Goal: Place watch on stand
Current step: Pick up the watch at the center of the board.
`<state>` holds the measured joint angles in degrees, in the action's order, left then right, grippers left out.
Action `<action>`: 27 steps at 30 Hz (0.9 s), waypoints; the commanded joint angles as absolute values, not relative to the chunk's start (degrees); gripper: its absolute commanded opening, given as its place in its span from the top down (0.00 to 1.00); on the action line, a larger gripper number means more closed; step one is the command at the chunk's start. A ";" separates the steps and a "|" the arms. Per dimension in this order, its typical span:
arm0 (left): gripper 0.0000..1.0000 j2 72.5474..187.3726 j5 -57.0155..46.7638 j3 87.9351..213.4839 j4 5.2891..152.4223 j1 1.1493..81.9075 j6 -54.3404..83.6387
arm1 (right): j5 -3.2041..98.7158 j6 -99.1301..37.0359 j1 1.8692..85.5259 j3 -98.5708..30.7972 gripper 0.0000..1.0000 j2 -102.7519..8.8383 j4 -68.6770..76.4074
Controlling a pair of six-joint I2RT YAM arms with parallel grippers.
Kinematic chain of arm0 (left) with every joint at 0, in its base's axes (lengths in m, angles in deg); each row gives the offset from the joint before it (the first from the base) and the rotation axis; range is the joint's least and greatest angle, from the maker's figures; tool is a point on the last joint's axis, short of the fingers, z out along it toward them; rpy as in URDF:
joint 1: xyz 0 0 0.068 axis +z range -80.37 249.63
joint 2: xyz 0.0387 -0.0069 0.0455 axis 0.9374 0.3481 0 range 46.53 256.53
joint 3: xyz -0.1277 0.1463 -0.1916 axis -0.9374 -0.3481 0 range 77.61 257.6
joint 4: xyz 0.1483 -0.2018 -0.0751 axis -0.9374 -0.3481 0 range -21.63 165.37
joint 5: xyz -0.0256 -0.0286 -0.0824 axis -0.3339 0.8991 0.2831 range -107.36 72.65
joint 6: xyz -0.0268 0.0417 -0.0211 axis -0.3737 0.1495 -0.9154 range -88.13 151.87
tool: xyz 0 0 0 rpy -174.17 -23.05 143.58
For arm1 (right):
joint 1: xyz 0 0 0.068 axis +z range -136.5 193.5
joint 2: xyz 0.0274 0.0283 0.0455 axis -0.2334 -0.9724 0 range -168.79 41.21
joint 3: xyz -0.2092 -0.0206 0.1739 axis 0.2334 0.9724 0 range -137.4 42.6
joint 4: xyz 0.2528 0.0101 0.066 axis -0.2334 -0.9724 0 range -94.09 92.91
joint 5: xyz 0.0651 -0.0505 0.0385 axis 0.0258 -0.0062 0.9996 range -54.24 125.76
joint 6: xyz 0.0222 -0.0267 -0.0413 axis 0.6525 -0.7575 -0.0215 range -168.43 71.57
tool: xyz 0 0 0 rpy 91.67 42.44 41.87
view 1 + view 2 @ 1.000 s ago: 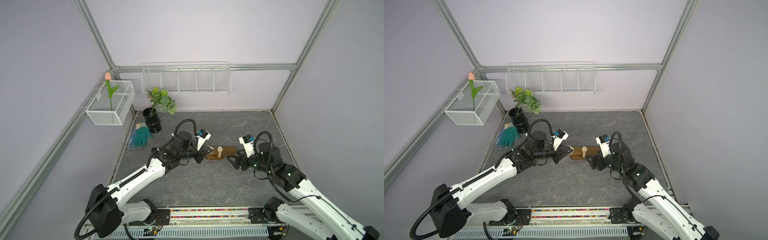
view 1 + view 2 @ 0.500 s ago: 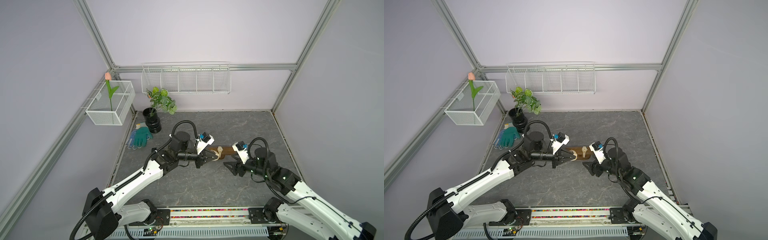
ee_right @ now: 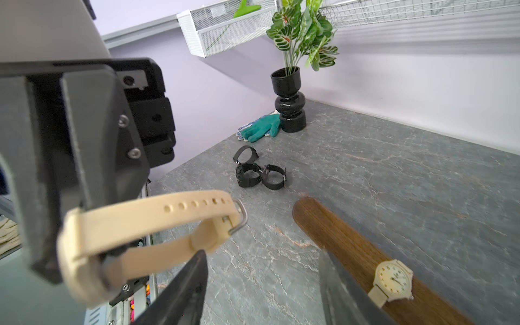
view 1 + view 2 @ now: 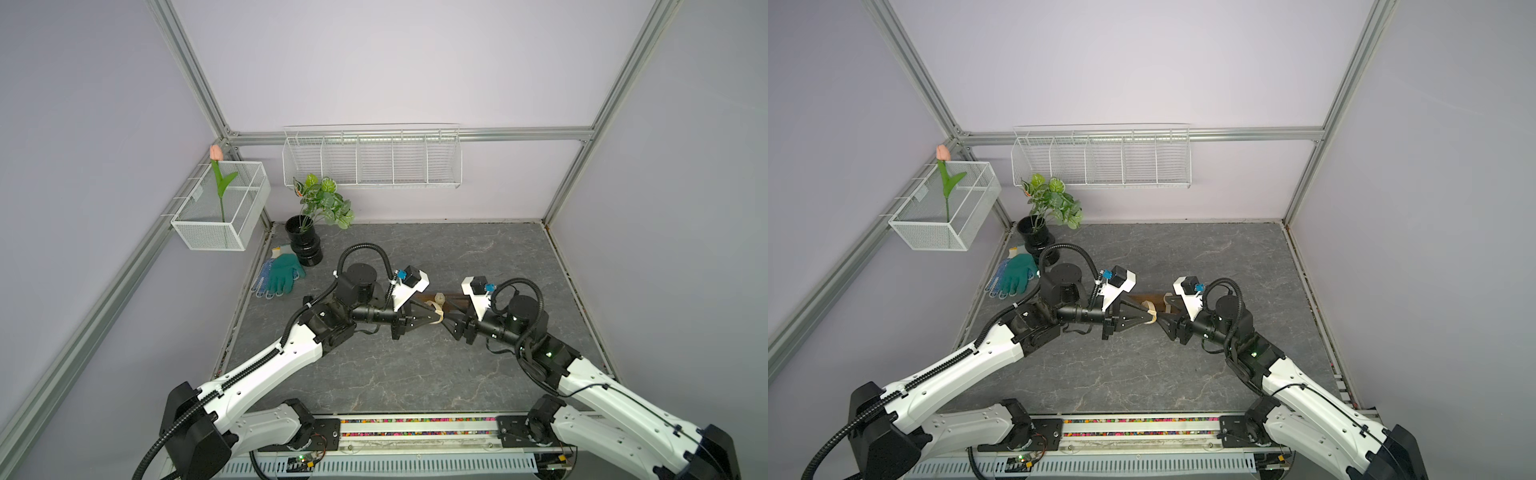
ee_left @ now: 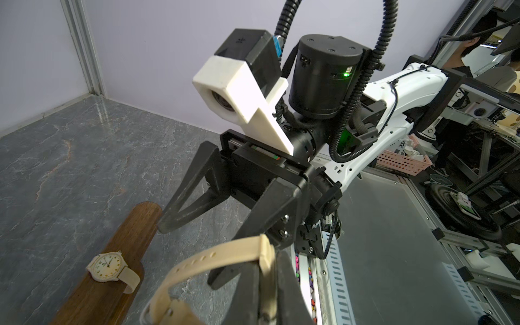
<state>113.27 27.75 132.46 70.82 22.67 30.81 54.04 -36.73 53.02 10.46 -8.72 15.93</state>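
A beige watch [image 5: 213, 257] hangs in the air as a closed loop, and my left gripper [image 5: 267, 270] is shut on its strap. In the right wrist view the loop [image 3: 157, 222] sits just beyond one fingertip of my right gripper [image 3: 261, 295], which is open and holds nothing. The two grippers meet tip to tip in both top views, left gripper [image 4: 436, 322] facing right gripper [image 4: 448, 325], just in front of the stand. The brown wooden stand [image 3: 346, 242] lies on the table with a second beige watch [image 3: 392, 277] on it.
Three black watches [image 3: 253, 171] lie together on the grey table. A black ribbed vase [image 4: 304, 245] with a plant and a green glove [image 4: 282, 272] sit at the back left. Wire baskets [image 4: 372, 158] hang on the walls.
Both grippers have come together in front of the stand. The left one carried the beige watch up and back toward me. The right one swung in toward it and its jaws have narrowed.
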 commanded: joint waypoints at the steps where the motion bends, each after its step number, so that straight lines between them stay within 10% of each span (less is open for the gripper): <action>1: 0.98 112.36 29.44 132.53 72.39 22.19 30.72 | 58.37 -34.43 53.31 11.70 0.39 -10.52 25.66; 11: 0.98 111.79 30.48 132.02 73.94 21.64 30.16 | 62.79 -31.47 53.44 12.48 0.53 -14.92 35.51; 19: 0.97 111.47 24.44 132.41 72.36 21.03 30.80 | 56.07 -29.71 53.40 11.57 0.89 -14.74 32.34; 27: 0.87 109.92 15.22 129.55 77.42 21.07 25.46 | 51.85 -24.76 53.03 9.69 0.93 -15.39 28.35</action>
<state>110.95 18.28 130.66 74.25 21.33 27.07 55.18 -27.90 53.24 10.83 -15.22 29.59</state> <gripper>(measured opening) 0.113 0.077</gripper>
